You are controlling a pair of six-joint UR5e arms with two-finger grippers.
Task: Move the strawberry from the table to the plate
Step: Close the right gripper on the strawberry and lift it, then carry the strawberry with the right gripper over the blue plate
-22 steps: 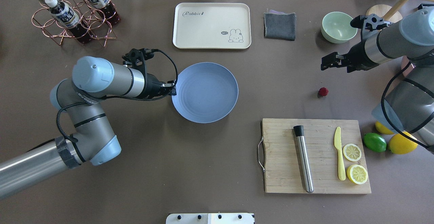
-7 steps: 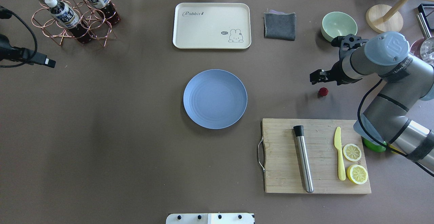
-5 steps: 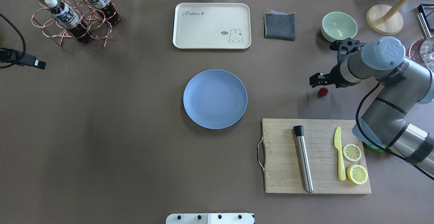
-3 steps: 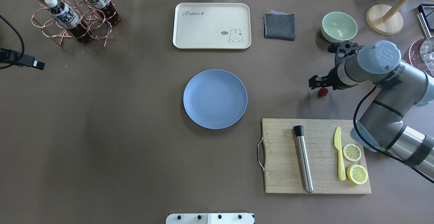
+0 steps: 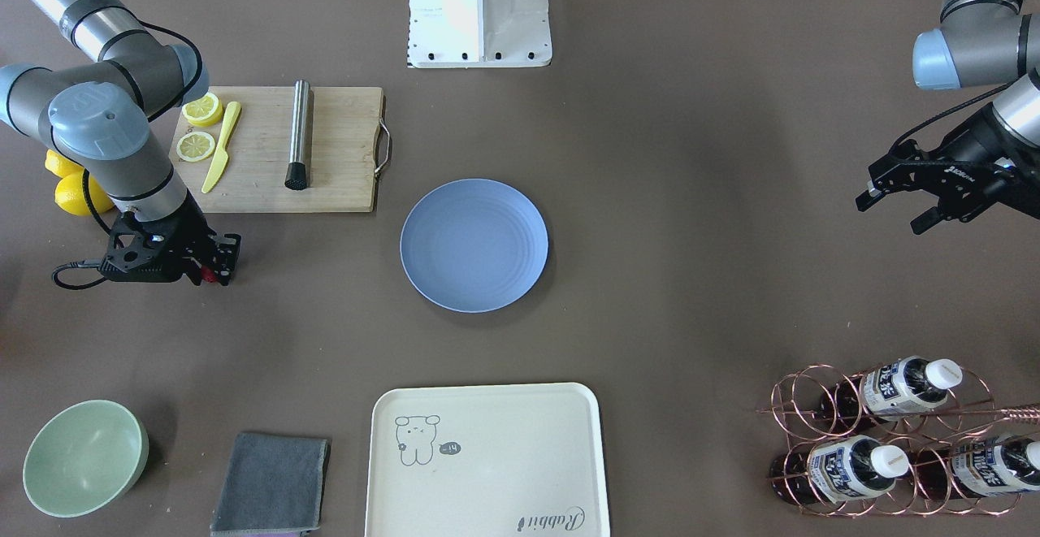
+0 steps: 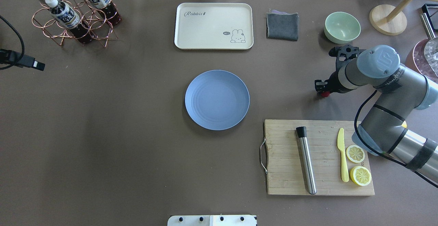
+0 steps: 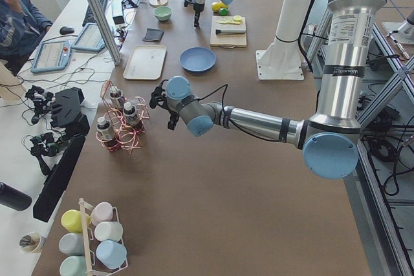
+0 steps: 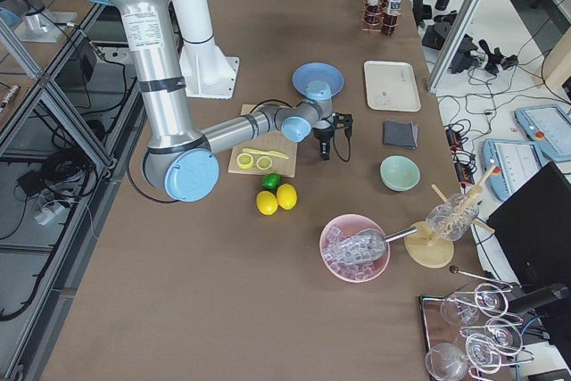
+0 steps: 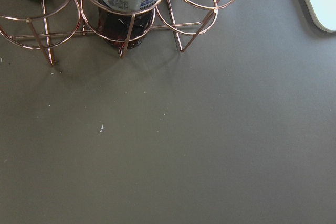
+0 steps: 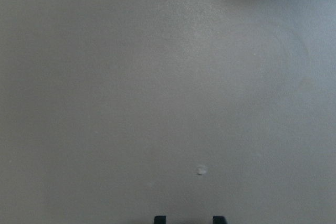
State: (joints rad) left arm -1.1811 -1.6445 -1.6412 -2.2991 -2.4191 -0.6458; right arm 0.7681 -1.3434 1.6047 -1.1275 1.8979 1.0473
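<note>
The strawberry (image 6: 324, 94) lies on the table (image 6: 137, 133), right of the light blue plate (image 6: 217, 99). Only a sliver of red shows at the fingers of my right gripper (image 6: 321, 88). From the front, the strawberry (image 5: 209, 275) peeks out low between the fingertips of the right gripper (image 5: 218, 265), which points down at the table. In the right wrist view its two fingertips (image 10: 159, 219) stand apart, so it is open; the berry is out of that view. My left gripper (image 5: 890, 214) hovers open and holds nothing, far from the plate (image 5: 474, 244).
A wooden cutting board (image 6: 287, 157) with a metal muddler, a yellow knife and lemon slices lies near the berry. A green bowl (image 6: 342, 27), a grey cloth (image 6: 282, 26), a cream tray (image 6: 214, 26) and a bottle rack (image 6: 73, 14) line the far side. Whole lemons (image 5: 73, 188) sit beside the right arm.
My left arm drew back from the plate to the left, and the plate now lies flat. My right gripper came down over the strawberry, which it now mostly hides.
</note>
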